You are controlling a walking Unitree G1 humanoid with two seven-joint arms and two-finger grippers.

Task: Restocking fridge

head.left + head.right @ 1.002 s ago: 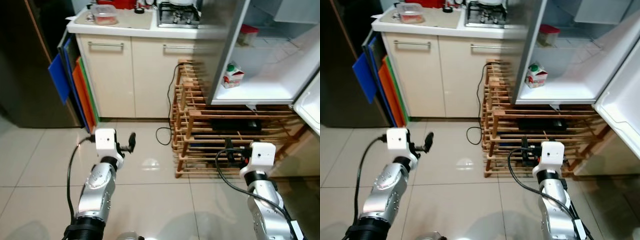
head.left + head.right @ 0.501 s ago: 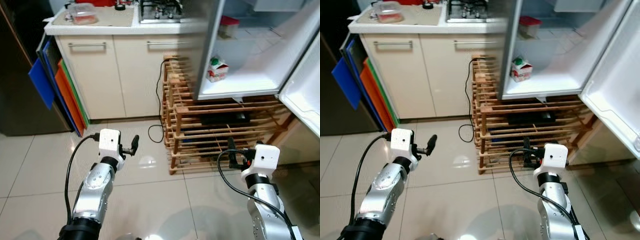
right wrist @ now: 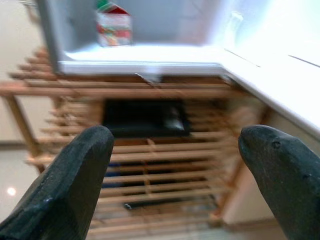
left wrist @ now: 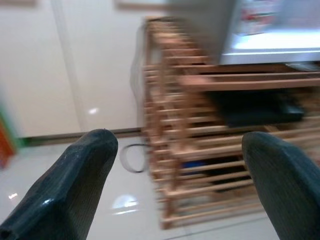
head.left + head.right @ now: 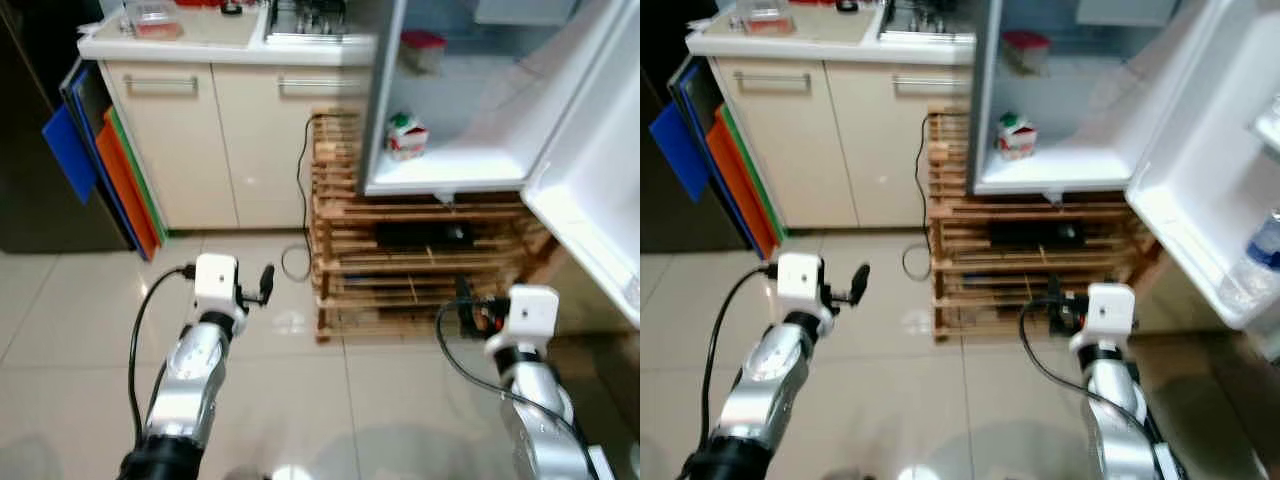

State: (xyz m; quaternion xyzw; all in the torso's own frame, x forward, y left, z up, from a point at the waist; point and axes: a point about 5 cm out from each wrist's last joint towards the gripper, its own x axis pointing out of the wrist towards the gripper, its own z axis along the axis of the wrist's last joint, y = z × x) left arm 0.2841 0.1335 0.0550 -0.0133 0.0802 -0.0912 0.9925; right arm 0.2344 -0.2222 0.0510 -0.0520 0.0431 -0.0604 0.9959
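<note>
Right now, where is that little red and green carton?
The carton stands on the bottom shelf of the open fridge, near its left wall, ahead and to the robot's right, just above the wooden rack.

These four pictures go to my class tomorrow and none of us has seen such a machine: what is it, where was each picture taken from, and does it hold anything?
It is a walking household robot with two silver arms, each ending in two black fingers. Two pictures come from cameras in its head, looking down and forward. They show the left gripper and right gripper raised over a tiled floor, facing an open fridge that stands on a wooden rack. A carton sits inside, and a red-lidded box on the shelf above. The other two pictures come from wrist cameras, looking out between each gripper's fingers toward the rack. Both grippers are open and hold nothing.
</note>
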